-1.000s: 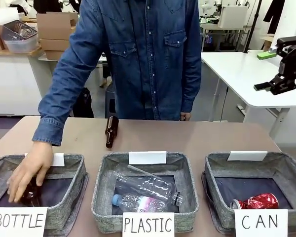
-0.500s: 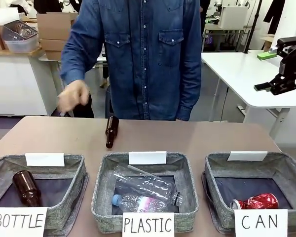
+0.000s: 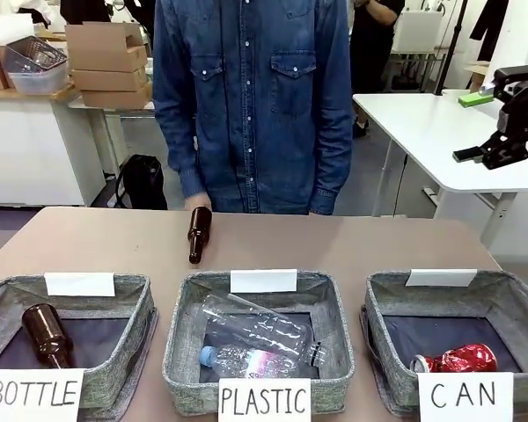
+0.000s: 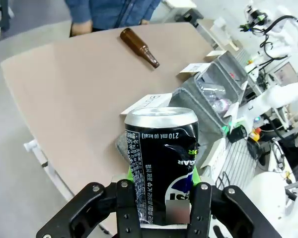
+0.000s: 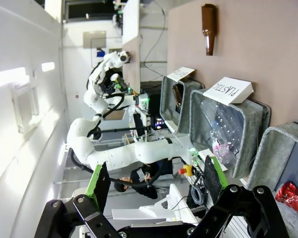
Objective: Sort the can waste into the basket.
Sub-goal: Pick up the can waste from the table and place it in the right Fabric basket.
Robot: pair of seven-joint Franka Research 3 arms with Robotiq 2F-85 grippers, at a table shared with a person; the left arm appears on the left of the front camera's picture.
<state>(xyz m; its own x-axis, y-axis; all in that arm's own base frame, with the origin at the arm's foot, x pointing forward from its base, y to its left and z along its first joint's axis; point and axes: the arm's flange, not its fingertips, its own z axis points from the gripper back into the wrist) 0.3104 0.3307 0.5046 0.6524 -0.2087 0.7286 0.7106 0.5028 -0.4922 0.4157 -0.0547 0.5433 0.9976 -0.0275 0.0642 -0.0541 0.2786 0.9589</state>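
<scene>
My left gripper [image 4: 163,179] is pinching the dark can [image 4: 161,148] with the yellow-green print. One green pad presses each side of its lower body, and the jaws are only as far apart as the can is wide. The can stands upright between my fingers [image 4: 133,174], its wall dented on one side. It hangs by the left edge of the table [image 4: 64,99], apart from the baskets.

My right gripper [image 5: 155,181] has its fingers spread wide with nothing between them. In the front view it [image 3: 481,156] hangs high at the right, well above the table and well clear of the basket [image 3: 510,303] signed "CAN".

The front view shows the dented red can [image 3: 458,359] lying on its side in that basket's near corner. My right wrist view shows the red can [image 5: 294,196] at its lower right edge, inside the basket's grey wall [image 5: 278,148].

A brown bottle [image 3: 199,233] lies on the table in front of the person in the denim shirt [image 3: 255,105]. My left wrist view sees that bottle [image 4: 139,47] beyond the held can.
</scene>
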